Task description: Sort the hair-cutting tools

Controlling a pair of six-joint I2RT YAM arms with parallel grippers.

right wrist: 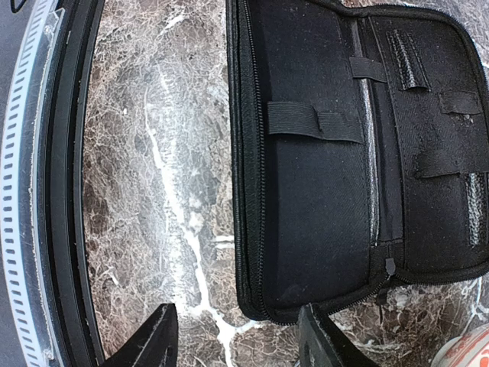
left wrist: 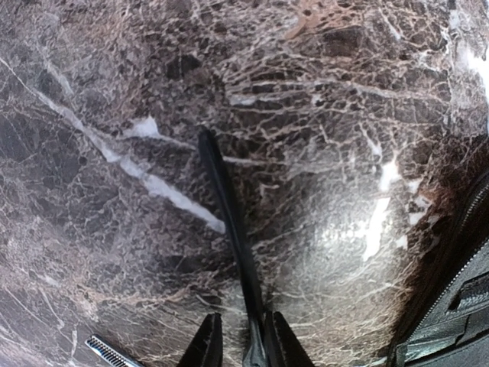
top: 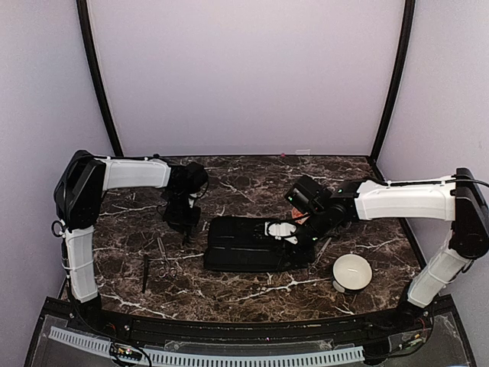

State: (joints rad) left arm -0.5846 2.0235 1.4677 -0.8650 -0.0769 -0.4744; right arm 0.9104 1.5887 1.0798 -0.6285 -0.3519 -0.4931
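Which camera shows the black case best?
The right wrist view: the case lies open and fills most of the picture, straps and zipper clear. The top view shows it small, partly under the right arm. The left wrist view catches only a zippered corner.

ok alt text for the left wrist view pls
A slim dark stick juts from between the left gripper's fingers over the dark marble table. A silver toothed tool shows bottom left, a black zip case bottom right.

The open black case (top: 237,248) takes the worktop's (top: 252,172) middle; a white bowl (top: 352,272) sits by the near right corner. Bare marble lies along the far edge.
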